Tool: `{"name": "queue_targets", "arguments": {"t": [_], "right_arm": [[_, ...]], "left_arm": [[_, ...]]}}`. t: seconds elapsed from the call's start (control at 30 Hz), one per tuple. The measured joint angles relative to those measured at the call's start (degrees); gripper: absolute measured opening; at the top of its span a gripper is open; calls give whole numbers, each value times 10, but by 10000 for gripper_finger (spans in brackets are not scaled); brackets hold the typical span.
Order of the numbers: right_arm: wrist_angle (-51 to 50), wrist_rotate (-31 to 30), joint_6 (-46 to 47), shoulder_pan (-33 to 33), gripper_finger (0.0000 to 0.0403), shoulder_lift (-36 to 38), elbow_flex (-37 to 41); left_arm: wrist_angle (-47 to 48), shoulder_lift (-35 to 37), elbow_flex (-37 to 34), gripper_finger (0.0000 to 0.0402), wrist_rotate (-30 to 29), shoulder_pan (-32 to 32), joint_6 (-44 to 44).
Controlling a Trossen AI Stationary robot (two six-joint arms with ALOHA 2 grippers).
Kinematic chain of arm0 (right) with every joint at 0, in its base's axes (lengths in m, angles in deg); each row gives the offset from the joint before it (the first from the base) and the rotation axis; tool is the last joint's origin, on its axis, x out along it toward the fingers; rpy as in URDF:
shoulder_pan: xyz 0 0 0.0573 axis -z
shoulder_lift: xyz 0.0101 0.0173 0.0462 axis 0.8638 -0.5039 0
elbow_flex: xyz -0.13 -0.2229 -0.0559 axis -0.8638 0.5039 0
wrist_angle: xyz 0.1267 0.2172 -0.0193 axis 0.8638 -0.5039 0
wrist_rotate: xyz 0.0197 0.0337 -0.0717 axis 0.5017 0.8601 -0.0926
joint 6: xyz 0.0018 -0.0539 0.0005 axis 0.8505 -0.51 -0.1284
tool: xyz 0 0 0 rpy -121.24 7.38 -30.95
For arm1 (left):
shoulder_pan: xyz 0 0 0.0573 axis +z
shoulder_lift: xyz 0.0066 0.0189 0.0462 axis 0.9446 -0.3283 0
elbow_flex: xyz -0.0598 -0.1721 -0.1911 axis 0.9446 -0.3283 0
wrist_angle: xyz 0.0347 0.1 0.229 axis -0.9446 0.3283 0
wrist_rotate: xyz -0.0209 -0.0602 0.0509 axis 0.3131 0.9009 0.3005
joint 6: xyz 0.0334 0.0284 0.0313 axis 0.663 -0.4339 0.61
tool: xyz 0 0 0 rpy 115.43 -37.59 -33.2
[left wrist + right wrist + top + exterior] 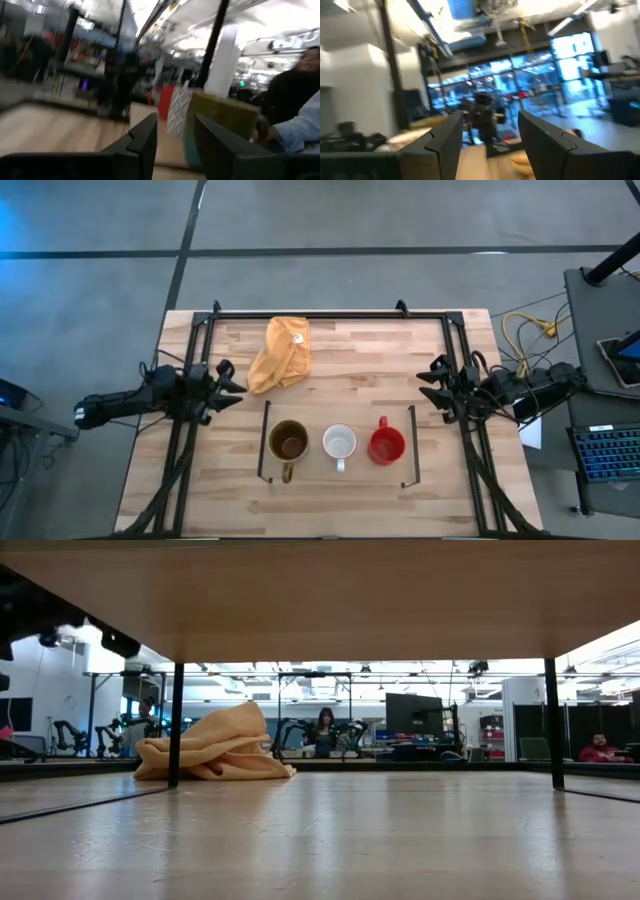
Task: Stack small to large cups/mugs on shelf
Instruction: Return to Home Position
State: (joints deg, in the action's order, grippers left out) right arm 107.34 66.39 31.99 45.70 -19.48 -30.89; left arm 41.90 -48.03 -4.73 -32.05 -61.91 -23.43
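Observation:
Three mugs stand in a row on the light-wood shelf (340,470) near the table's front edge: the brown-gold mug (288,442) at the left, the white mug (339,444) in the middle, the small red mug (386,445) at the right. All stand upright on their bases, mouths up. My left gripper (232,386) is open and empty at the table's left side, pointing toward the right. My right gripper (432,385) is open and empty at the right side, pointing toward the left. The left wrist view shows the mugs blurred (200,117) beyond its fingers.
A yellow-orange cloth (282,352) lies crumpled at the table's far side, left of the middle; it also shows in the low view (215,750). A black metal frame (330,313) runs round the table's far and side edges. A person's sleeve (300,125) shows in the left wrist view.

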Motion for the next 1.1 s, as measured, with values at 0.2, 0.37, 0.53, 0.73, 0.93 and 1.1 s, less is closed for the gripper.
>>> {"name": "queue_targets", "arguments": {"t": [0.2,0.37,0.53,0.73,0.93,1.1], "right_arm": [[-83,-34,19,1,185,0,0],[-136,-34,59,1,185,0,0],[-154,-34,56,1,185,0,0],[-175,-78,65,1,185,0,0],[-250,-124,120,1,185,0,0],[-266,-124,145,1,185,0,0]], "left_arm": [[60,0,0,112,3,2,-17],[90,0,0,112,4,2,-14],[104,-7,0,112,8,2,-14],[105,-17,0,112,9,2,0],[104,-27,0,112,10,2,-3],[103,-29,0,112,12,2,-3]]}}
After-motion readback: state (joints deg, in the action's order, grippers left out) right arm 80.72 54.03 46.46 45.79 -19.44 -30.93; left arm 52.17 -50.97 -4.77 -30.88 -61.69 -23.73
